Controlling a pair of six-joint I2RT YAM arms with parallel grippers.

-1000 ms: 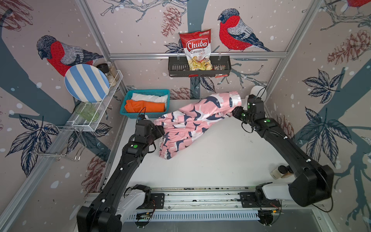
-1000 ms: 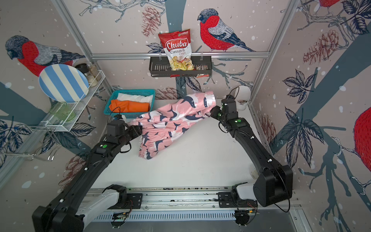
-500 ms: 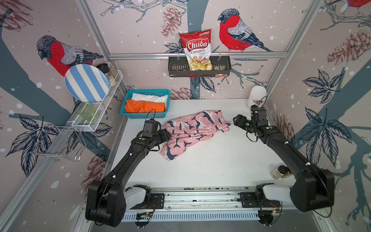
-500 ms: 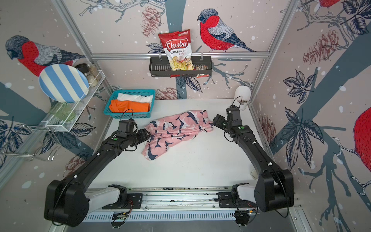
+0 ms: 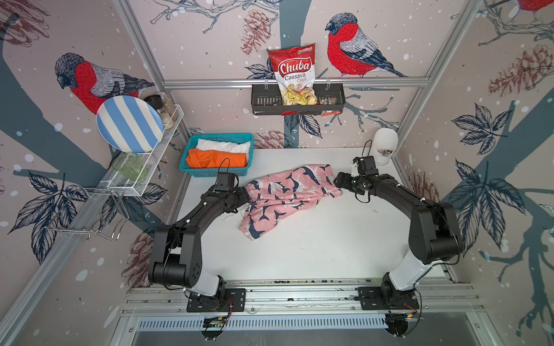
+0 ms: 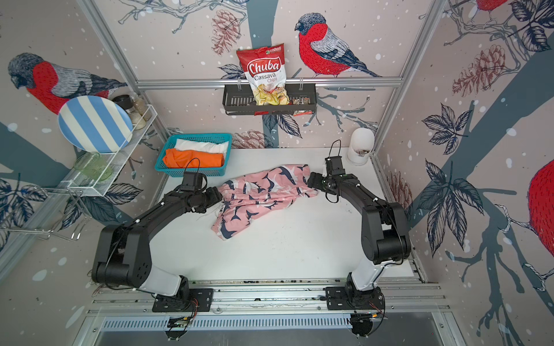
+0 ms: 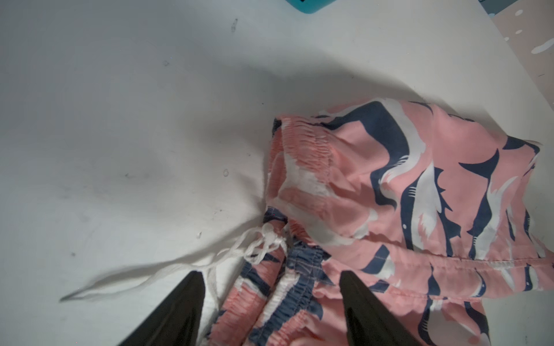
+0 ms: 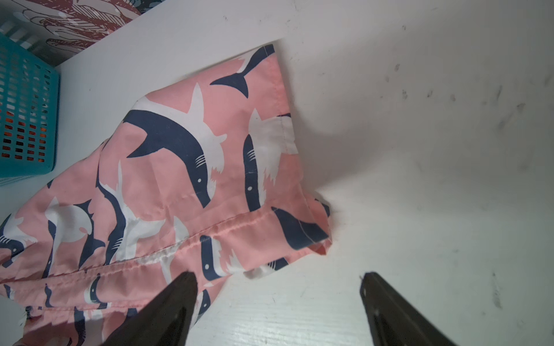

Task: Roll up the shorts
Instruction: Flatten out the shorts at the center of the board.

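White tabletop [image 5: 299,254] walled in bird-print paper, pink shorts [image 5: 287,194] [image 6: 263,194] rumpled flat at mid-frame in both top views, left gripper [image 7: 269,273] spread apart over the waistband, right gripper [image 8: 278,274] spread apart at the hem, orange shorts [image 5: 215,158] and white shorts [image 5: 224,146] in teal basket [image 5: 209,174] upper left of centre.

High top views face down; close wrist views share pink shorts [image 7: 419,185].

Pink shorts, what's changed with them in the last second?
The pink shorts dropped from stretched in the air to crumpled on the table. The right gripper let go; the left gripper has its jaws apart at the waistband. Orange shorts, white shorts and basket stayed.
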